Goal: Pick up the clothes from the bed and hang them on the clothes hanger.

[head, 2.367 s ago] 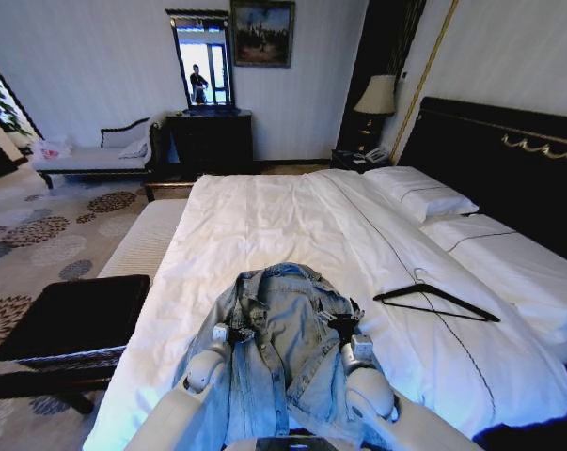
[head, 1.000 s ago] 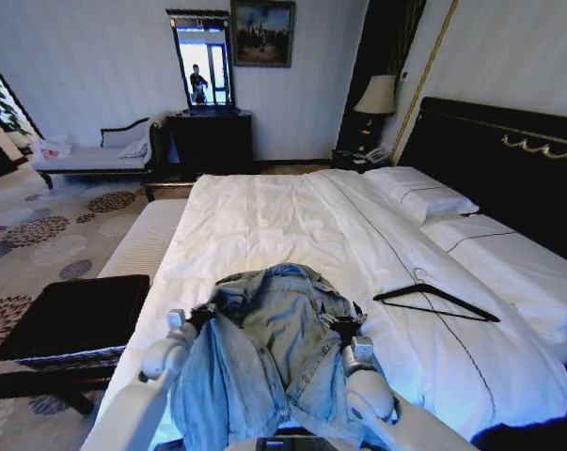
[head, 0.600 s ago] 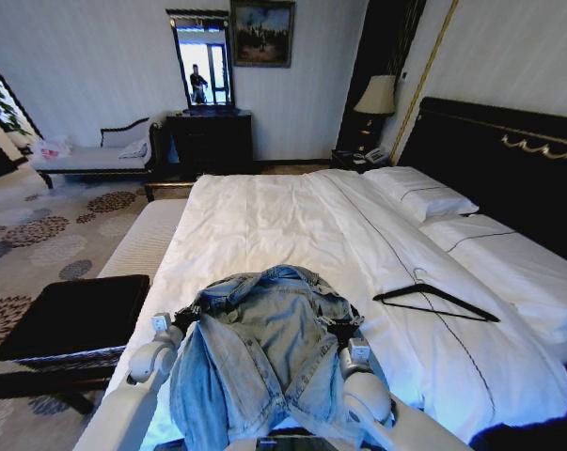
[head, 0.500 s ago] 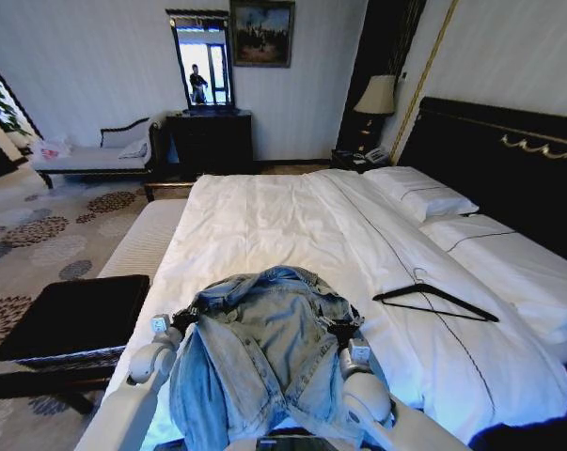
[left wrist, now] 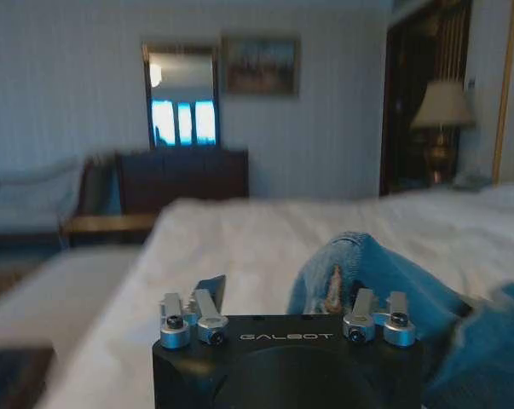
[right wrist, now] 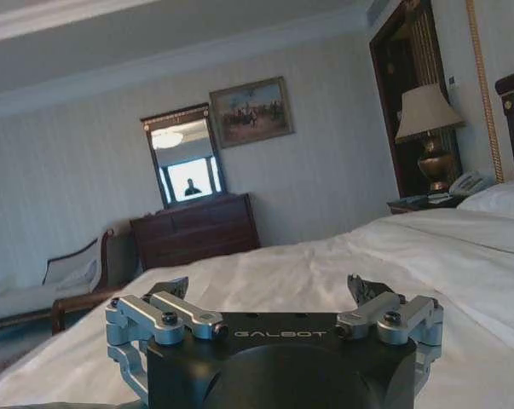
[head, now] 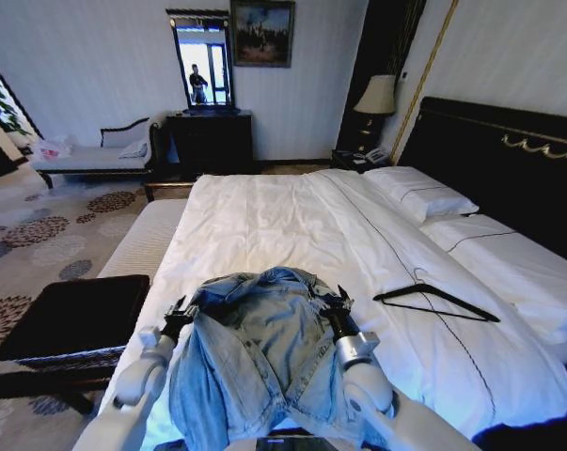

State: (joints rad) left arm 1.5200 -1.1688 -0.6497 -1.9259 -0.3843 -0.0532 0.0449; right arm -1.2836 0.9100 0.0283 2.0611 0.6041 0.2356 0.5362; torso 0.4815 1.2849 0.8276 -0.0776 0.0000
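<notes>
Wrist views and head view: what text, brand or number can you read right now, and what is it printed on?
"GALBOT": on the black housing of the left tool, left wrist view; denim jacket beside it.
"GALBOT": on the black housing of the right tool, right wrist view.
No other text is legible. The framed picture on the far wall is too small to show any writing. Jacket, bed and clothes hanger carry no readable label.

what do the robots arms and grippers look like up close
Both arms have smooth white rounded shells. The left gripper and right gripper are black, with silver metal finger links and dark screws; the black body carries pale "GALBOT" lettering, seen on the left gripper and right gripper.
</notes>
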